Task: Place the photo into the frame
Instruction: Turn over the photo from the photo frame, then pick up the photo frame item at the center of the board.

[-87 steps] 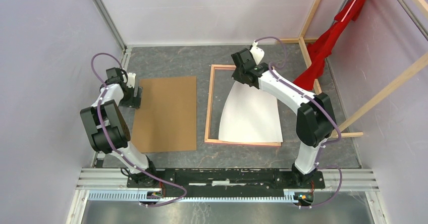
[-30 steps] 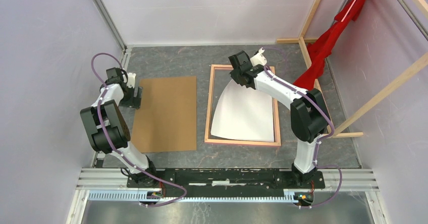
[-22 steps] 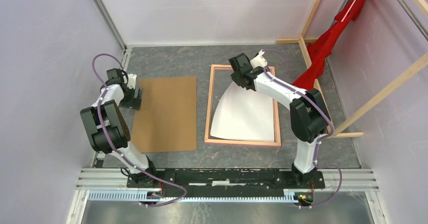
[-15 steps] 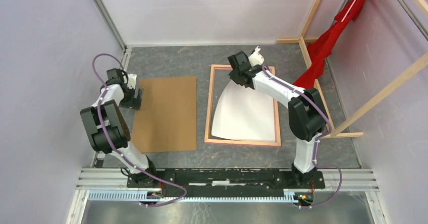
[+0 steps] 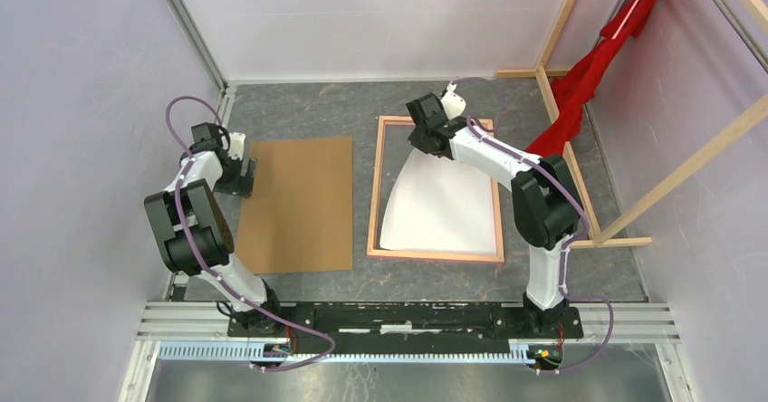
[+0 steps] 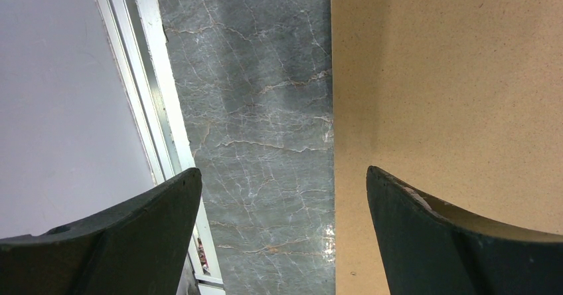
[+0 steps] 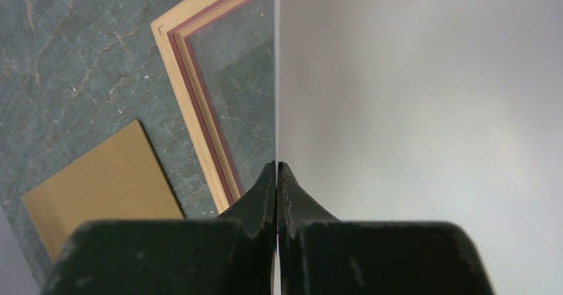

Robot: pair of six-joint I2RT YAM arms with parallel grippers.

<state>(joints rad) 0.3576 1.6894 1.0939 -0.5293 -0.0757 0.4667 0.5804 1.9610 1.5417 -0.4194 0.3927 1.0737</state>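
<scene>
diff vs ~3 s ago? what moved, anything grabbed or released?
The right gripper, shut on the photo sheet's far edge throughout, swung it left. The near right corner that overhung the frame now sits within its outline. Nothing was taken or released. The brown board, the frame and the open left gripper are unchanged.

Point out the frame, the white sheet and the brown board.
frame (image 5: 374, 189), top external view, on its left rail.
white sheet (image 5: 444, 205), top external view, middle of its upturned face.
brown board (image 5: 297, 205), top external view, centre of the panel.
</scene>
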